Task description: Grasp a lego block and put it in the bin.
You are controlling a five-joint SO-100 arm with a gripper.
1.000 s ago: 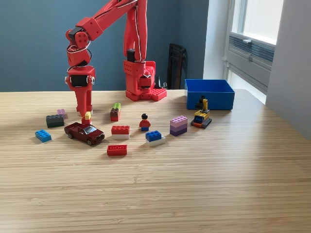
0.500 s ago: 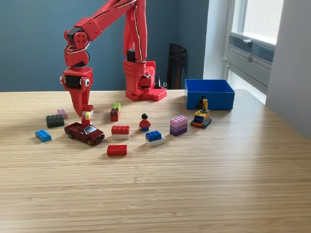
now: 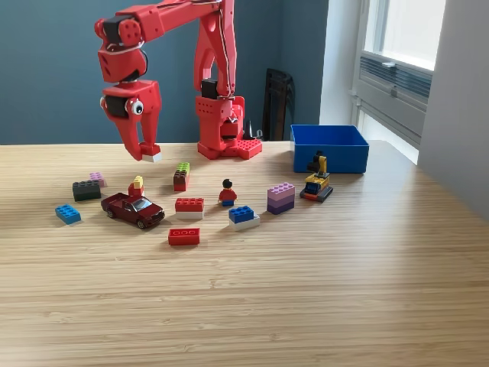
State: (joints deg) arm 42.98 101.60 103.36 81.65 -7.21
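1. My fingers (image 3: 147,151) are pinched nearly closed on a small lego block (image 3: 152,155), red on top with a white layer beneath, and it hangs in the air clear of the table (image 3: 306,290).
2. The block is short and flat, only its outer end showing past my fingertips; I cannot tell its stud count.
3. Taking the dark red toy car (image 3: 134,209) as my landmark: the block hangs above and behind it, slightly toward the exterior view's right.
4. The bin (image 3: 328,147), bright blue with low straight walls, sits far from the car toward the exterior view's right and further back, beside my red base (image 3: 223,126).
5. Near the car lie a small red-and-yellow piece (image 3: 136,186) just behind it, a black brick (image 3: 86,189) and a blue brick (image 3: 67,213) toward the view's left, and a red brick (image 3: 189,206) toward the right.
6. Half a second ago my fingers were low, just behind the car at table level; a second ago they stood upright and low at that same spot. Now I have risen with the block lifted off the wood.
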